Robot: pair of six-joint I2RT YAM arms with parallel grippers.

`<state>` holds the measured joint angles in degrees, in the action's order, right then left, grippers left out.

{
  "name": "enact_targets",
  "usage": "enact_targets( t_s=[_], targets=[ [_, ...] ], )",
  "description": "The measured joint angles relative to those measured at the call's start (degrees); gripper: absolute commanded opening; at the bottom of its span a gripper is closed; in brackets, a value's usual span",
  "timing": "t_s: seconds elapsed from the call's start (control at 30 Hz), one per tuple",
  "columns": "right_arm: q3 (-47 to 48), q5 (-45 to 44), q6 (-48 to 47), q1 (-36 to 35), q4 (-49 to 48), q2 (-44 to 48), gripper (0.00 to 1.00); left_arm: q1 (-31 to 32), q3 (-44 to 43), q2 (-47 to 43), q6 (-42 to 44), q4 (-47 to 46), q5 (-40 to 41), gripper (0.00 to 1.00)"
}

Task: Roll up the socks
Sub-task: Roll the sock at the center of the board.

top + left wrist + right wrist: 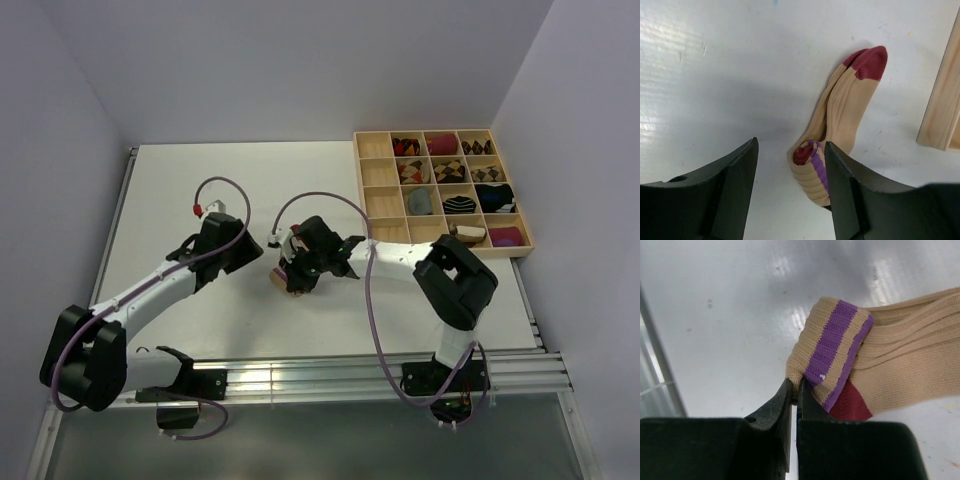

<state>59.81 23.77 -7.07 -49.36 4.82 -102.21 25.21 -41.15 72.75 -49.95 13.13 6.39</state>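
Observation:
One of the socks, a beige one with a dark-red toe, lies on the white table, its cuff end rolled into a small bundle with a purple stripe. My left gripper is open and hovers beside that roll, which lies close to the right finger; whether they touch I cannot tell. My right gripper is shut, pinching the edge of the purple-striped cuff. From above, the sock peeks out between the left gripper and the right gripper. No other loose sock shows.
A wooden compartment tray at the back right holds several rolled sock bundles; its corner stands just right of the sock's toe. Metal rails run along the table's near edge.

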Motion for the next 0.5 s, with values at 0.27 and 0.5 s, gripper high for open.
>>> enact_targets(
  t_s=[0.27,0.5],
  targets=[
    [3.6,17.9,1.2,5.4,4.4,-4.8,0.00,0.1,5.6,1.5,-0.7,-5.5,-4.3,0.56],
    [7.6,26.1,0.6,7.7,8.5,-9.1,0.00,0.1,1.4,10.8,0.6,-8.9,-7.4,0.51]
  ],
)
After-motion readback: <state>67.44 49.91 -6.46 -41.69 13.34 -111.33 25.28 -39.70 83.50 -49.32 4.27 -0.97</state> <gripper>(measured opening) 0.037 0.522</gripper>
